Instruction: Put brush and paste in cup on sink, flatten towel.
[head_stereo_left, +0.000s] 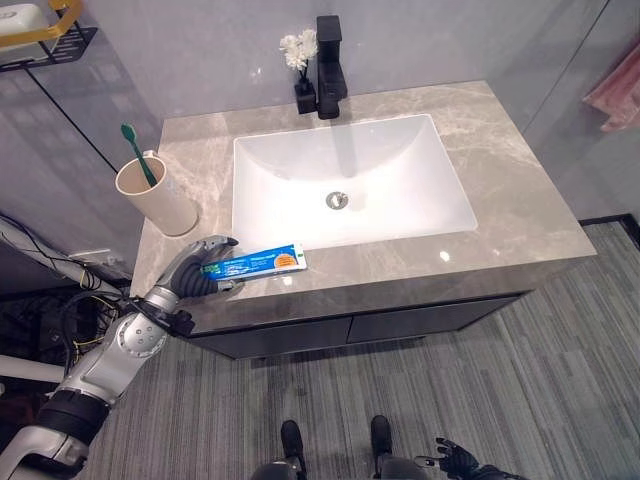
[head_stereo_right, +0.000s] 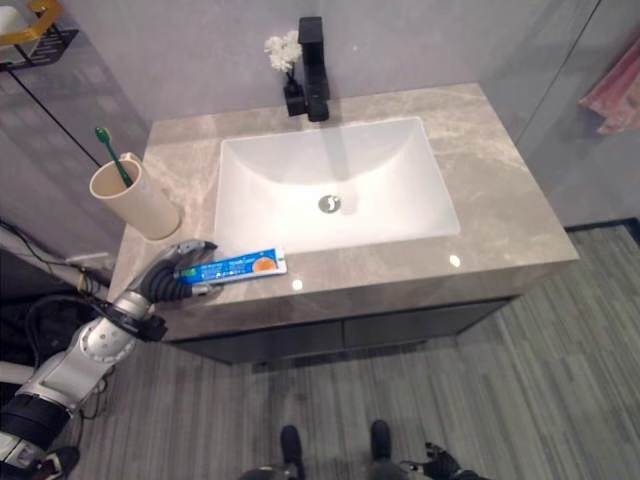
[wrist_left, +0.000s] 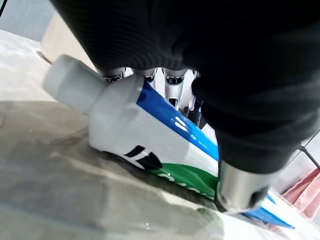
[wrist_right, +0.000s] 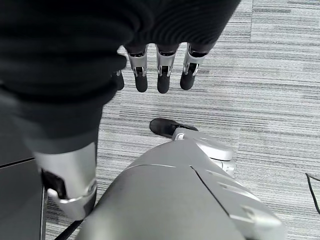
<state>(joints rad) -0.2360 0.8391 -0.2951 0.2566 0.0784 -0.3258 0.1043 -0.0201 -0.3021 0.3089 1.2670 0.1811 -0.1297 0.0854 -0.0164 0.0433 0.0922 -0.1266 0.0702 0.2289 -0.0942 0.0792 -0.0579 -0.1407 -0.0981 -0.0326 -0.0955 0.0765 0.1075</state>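
A blue and white toothpaste tube (head_stereo_left: 262, 262) lies on the grey marble counter (head_stereo_left: 520, 200) near its front left edge. My left hand (head_stereo_left: 195, 272) is closing on the tube's cap end; in the left wrist view the tube (wrist_left: 150, 135) sits between the fingers (wrist_left: 175, 82) and the thumb. A beige cup (head_stereo_left: 160, 195) stands on the counter's left side, just behind that hand, with a green toothbrush (head_stereo_left: 138, 152) upright in it. A pink towel (head_stereo_left: 615, 95) hangs at the far right. My right hand (wrist_right: 160, 75) hangs low over the floor, fingers straight and holding nothing.
A white basin (head_stereo_left: 400, 140) fills the middle of the counter, with a black faucet (head_stereo_left: 330, 68) and a small vase of white flowers (head_stereo_left: 301, 55) behind it. A wire shelf (head_stereo_left: 45, 35) sits on the wall at upper left. Grey striped flooring lies in front.
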